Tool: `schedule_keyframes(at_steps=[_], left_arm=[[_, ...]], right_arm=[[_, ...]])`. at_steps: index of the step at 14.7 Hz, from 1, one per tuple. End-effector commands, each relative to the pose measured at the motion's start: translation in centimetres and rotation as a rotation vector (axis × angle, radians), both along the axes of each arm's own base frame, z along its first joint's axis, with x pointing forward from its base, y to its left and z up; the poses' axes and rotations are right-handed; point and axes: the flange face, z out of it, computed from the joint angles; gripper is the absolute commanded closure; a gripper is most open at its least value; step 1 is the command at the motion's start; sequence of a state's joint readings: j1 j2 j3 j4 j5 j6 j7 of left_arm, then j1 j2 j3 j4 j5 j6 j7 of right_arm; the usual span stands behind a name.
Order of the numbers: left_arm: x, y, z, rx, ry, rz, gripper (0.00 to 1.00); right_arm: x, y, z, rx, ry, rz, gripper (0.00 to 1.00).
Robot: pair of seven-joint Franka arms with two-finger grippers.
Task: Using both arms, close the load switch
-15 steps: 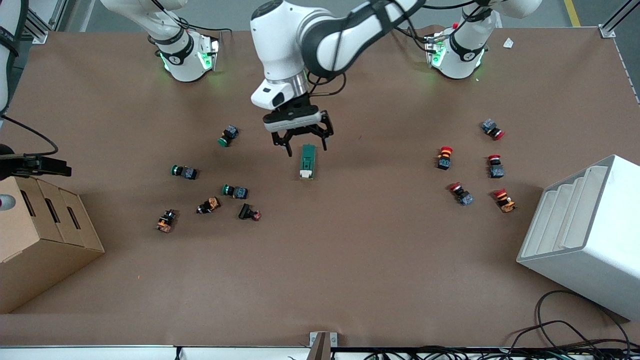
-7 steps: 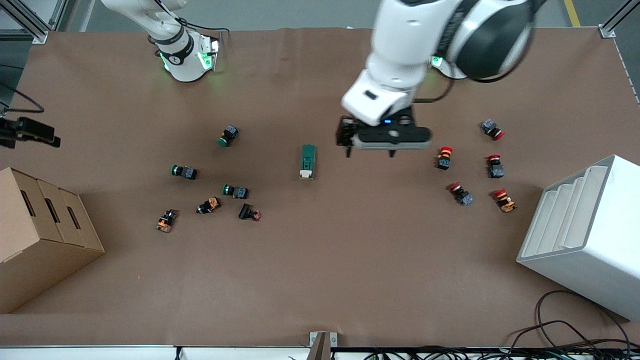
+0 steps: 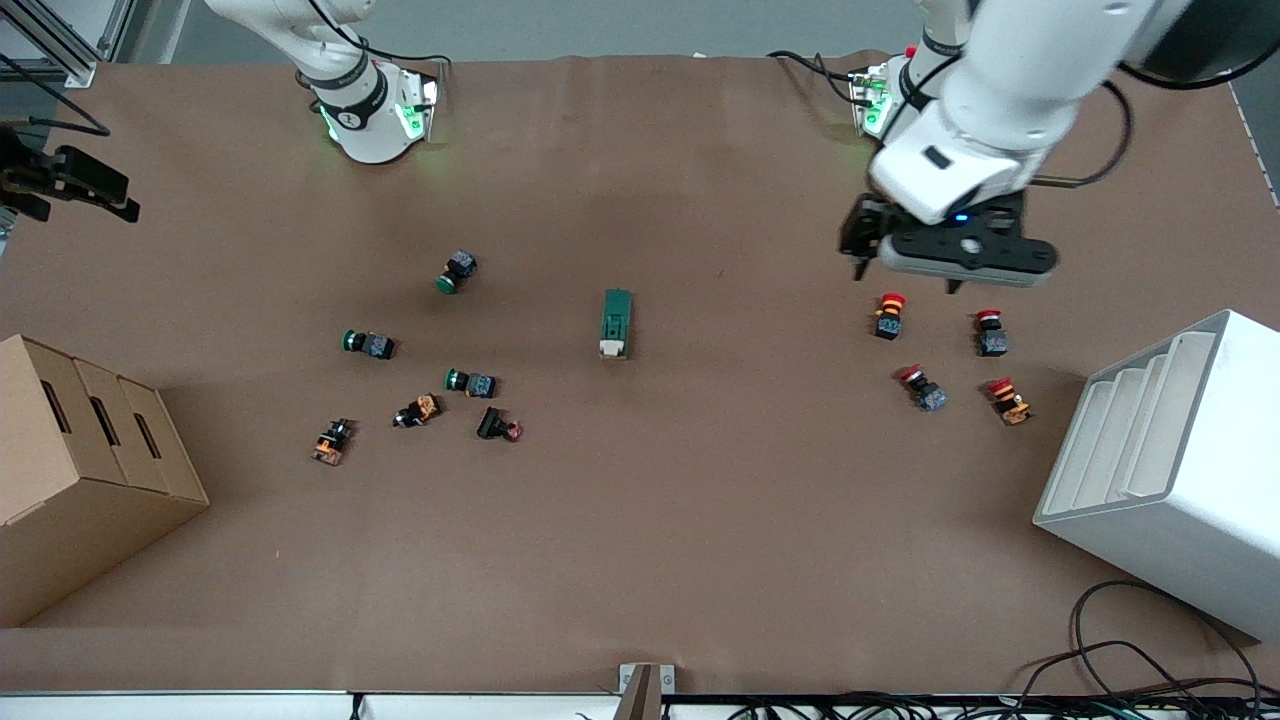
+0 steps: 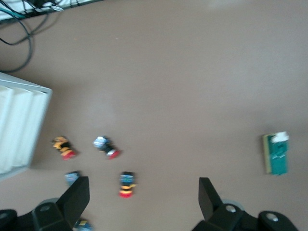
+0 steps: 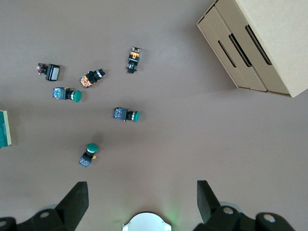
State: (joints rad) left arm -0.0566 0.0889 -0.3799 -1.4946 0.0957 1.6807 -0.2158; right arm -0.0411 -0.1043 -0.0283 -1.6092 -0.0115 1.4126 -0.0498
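The load switch (image 3: pixel 617 322), a dark-green block with a white end, lies flat at the table's middle. It also shows in the left wrist view (image 4: pixel 276 154) and at the edge of the right wrist view (image 5: pixel 5 127). My left gripper (image 3: pixel 905 277) is open and empty, in the air over the red push buttons toward the left arm's end; in its wrist view (image 4: pixel 143 186) a red button (image 4: pixel 126 184) lies between its fingers, far below. My right gripper (image 3: pixel 105 193) is open and empty (image 5: pixel 142 187), high up over the table near the right arm's base (image 5: pixel 146 222).
Several green and orange push buttons (image 3: pixel 468 382) lie toward the right arm's end, several red ones (image 3: pixel 921 388) toward the left arm's end. A cardboard box (image 3: pixel 90 470) and a white stepped bin (image 3: pixel 1170 470) stand at the table's two ends. Cables (image 3: pixel 1130 660) lie at the front edge.
My left gripper has swung away from just over the load switch to over the red buttons at the left arm's end. My right gripper has shifted up the view's edge. The switch has not moved.
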Motion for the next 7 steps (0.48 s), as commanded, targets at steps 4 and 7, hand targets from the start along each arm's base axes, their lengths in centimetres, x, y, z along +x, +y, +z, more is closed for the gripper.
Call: schedule_keyframes(at_steps=[4,7], left_arm=[[-0.5,11.0,2.4,-0.029,0.053,0.120,0.00],[-1.4,15.6,2.5,-0.010,0.138,0.201,0.00]], right_arm=[[-0.2,0.6,0.6,0.016,-0.035,-0.028,0.00],[-0.3,0.3,0.5,0.019,-0.032,-0.034,0.00]])
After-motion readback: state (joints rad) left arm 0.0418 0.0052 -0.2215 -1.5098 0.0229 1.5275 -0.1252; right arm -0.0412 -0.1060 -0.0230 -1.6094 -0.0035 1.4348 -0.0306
